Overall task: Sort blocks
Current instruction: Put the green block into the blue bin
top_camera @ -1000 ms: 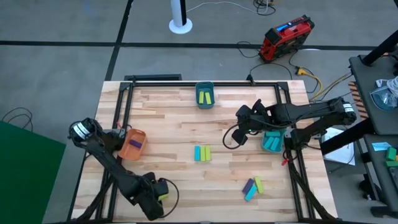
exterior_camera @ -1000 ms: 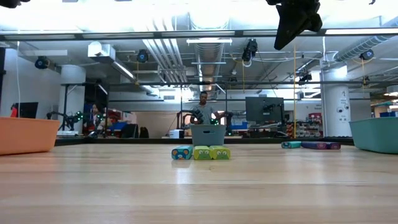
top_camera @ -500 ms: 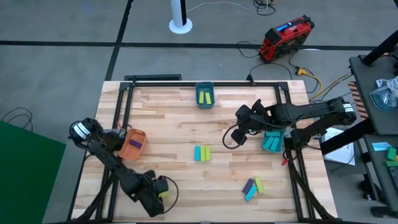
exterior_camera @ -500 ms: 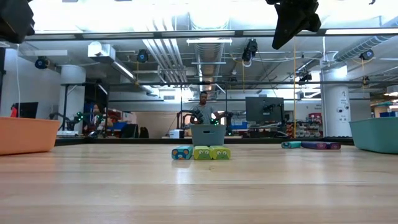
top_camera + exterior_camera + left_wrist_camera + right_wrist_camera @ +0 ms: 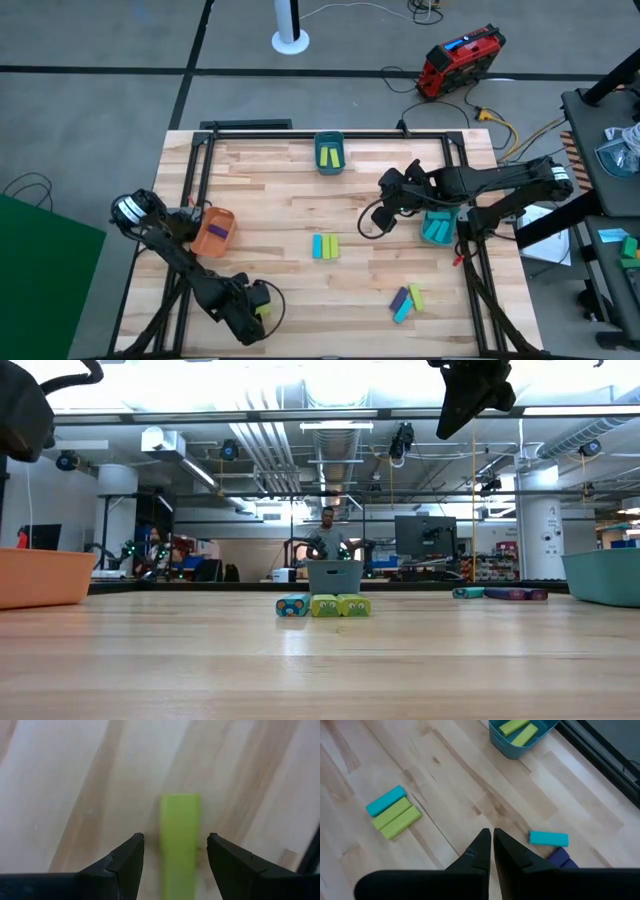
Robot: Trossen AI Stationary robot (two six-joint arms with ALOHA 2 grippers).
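Note:
A yellow-green block [image 5: 180,840] lies flat on the table near its near-left corner. My left gripper [image 5: 173,839] points down over it, open, one finger on each side and a gap on both sides; in the high view the gripper [image 5: 252,312] partly covers the block [image 5: 264,310]. My right gripper [image 5: 385,207] hangs shut high above the table's right half, holding nothing [image 5: 491,837]. One cyan and two yellow-green blocks [image 5: 325,246] lie side by side mid-table. A purple, a cyan and a yellow-green block [image 5: 405,299] lie near the right front.
An orange bin [image 5: 213,232] with a purple block stands at the left. A teal bin [image 5: 330,153] with yellow-green blocks stands at the far middle, and another teal bin [image 5: 437,228] with cyan blocks at the right. A dark frame rail [image 5: 330,132] borders the table.
My left gripper has sunk toward the yellow-green block at the near-left corner; in the low view its arm has come down into the picture's top left. The blocks and my right gripper have kept still.

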